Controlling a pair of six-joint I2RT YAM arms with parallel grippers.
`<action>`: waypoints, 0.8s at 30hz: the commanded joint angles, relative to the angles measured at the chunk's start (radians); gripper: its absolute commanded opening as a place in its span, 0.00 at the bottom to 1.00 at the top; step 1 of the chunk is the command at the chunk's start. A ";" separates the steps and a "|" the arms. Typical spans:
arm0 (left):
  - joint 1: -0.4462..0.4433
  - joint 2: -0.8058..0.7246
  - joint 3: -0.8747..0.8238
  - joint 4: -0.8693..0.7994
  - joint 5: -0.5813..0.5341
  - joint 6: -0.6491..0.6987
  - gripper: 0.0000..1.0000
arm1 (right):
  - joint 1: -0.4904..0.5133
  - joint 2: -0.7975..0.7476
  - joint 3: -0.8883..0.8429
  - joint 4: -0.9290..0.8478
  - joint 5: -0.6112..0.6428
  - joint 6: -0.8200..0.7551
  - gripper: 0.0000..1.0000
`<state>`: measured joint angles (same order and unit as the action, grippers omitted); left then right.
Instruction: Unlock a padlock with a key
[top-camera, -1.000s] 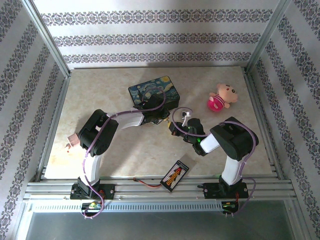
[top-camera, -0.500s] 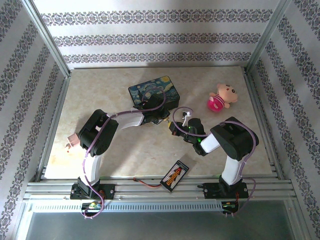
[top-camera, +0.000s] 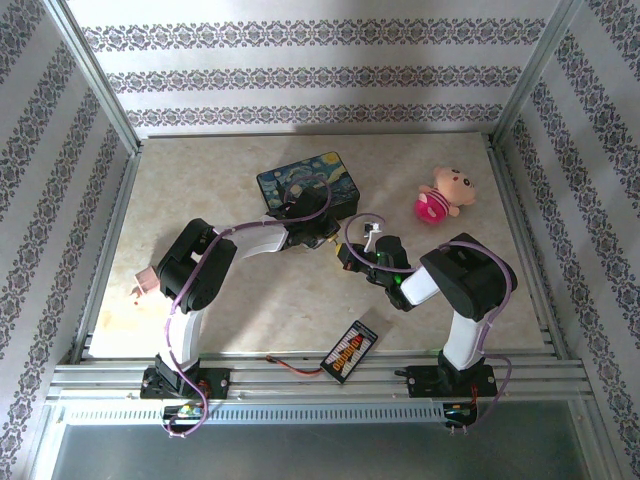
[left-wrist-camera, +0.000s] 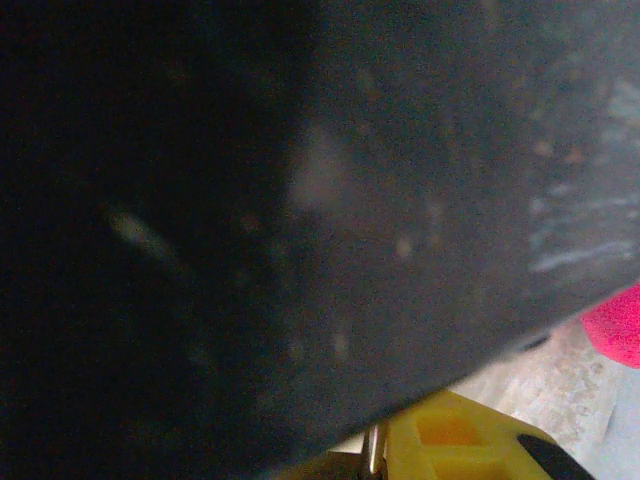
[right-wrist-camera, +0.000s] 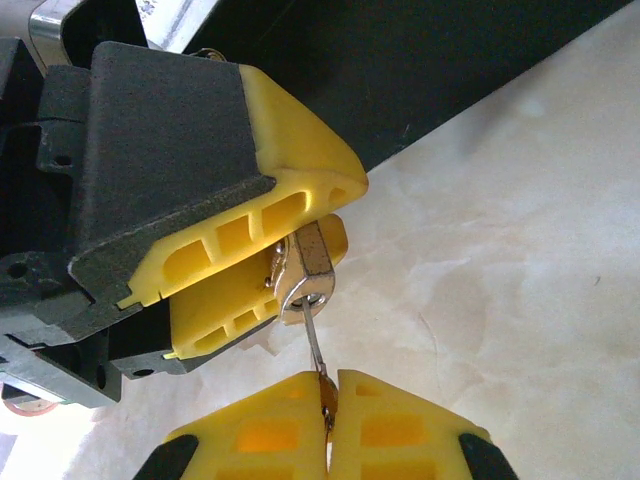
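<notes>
In the right wrist view the small brass padlock (right-wrist-camera: 305, 268) sits clamped between the yellow fingers of my left gripper (right-wrist-camera: 343, 212), keyhole end facing down toward the camera. The thin grey key (right-wrist-camera: 318, 345) runs from that keyhole to my right gripper (right-wrist-camera: 329, 388), which is shut on the key's head. From above, my left gripper (top-camera: 322, 237) and right gripper (top-camera: 353, 256) meet just in front of the painted box; the lock is too small to make out there. The left wrist view shows one yellow finger (left-wrist-camera: 455, 445) low in the frame beside a sliver of metal.
The dark blue Starry Night box (top-camera: 308, 183) stands right behind the left gripper, and its dark side (left-wrist-camera: 300, 200) looms close in the left wrist view. A pink plush toy (top-camera: 441, 196) lies at the right. A black strip with coloured marks (top-camera: 349, 351) rests near the front edge.
</notes>
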<state>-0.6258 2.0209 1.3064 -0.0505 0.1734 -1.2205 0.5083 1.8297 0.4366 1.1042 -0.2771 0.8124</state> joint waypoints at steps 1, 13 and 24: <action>0.006 0.039 -0.015 -0.023 0.099 -0.072 0.11 | 0.010 0.005 0.041 0.065 0.008 -0.012 0.00; 0.005 0.048 -0.001 -0.036 0.105 -0.068 0.11 | 0.018 0.013 0.087 0.054 -0.088 -0.072 0.00; -0.003 0.028 0.006 -0.062 0.135 -0.049 0.11 | -0.036 -0.017 0.022 0.081 -0.161 -0.175 0.00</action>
<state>-0.6109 2.0209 1.3094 -0.0517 0.1822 -1.2209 0.4831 1.8431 0.4728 1.0817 -0.3653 0.6937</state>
